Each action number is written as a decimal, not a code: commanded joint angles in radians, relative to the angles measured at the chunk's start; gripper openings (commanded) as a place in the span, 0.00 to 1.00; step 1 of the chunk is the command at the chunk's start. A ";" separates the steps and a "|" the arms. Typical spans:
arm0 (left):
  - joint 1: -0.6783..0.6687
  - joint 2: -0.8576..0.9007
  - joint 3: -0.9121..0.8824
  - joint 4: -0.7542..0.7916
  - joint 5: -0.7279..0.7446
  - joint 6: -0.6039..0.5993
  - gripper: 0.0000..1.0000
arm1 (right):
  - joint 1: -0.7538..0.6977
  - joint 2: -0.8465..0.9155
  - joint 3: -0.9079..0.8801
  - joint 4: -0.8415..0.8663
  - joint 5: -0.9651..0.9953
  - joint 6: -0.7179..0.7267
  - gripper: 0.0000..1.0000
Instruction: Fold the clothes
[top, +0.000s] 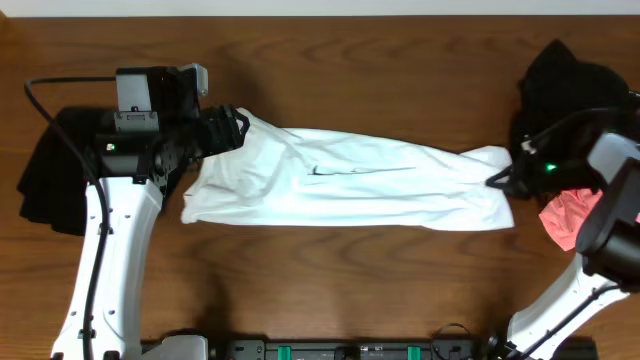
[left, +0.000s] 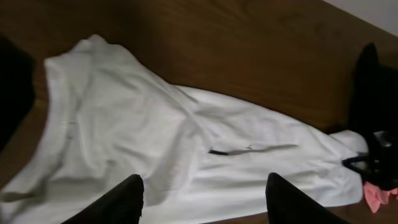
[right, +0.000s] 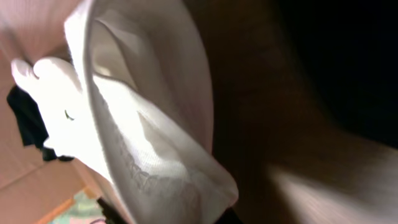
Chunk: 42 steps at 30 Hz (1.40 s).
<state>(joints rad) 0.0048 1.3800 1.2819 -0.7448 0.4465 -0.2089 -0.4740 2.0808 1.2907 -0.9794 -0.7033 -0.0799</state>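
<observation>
A white T-shirt (top: 350, 185) lies stretched out lengthwise across the middle of the wooden table. A small dark mark shows near its centre. My left gripper (top: 238, 128) hangs open over the shirt's far left corner. In the left wrist view its two dark fingertips (left: 127, 199) stand wide apart above the white cloth (left: 155, 124), with nothing between them. My right gripper (top: 500, 181) is at the shirt's right end, shut on the fabric. In the right wrist view the bunched white hem (right: 155, 168) runs down into the jaws (right: 214, 214), which are mostly hidden by it.
A black garment (top: 45, 185) lies crumpled under the left arm at the table's left edge. Another black garment (top: 565, 85) sits at the back right. A pink one (top: 565, 215) lies beside the right arm. Bare wood (top: 350, 290) runs along the front.
</observation>
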 joint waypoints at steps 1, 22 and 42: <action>-0.002 -0.009 0.027 -0.002 0.017 0.005 0.64 | -0.048 -0.116 0.076 -0.021 0.068 0.010 0.02; 0.010 -0.064 0.145 -0.004 0.017 0.005 0.64 | 0.174 -0.226 0.505 -0.325 0.245 0.020 0.01; 0.193 -0.323 0.246 -0.116 0.013 0.010 0.64 | 0.961 -0.219 0.555 -0.090 0.474 0.348 0.01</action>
<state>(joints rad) 0.1688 1.0996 1.5116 -0.8581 0.4488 -0.2089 0.4183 1.8782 1.8244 -1.0847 -0.3130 0.1734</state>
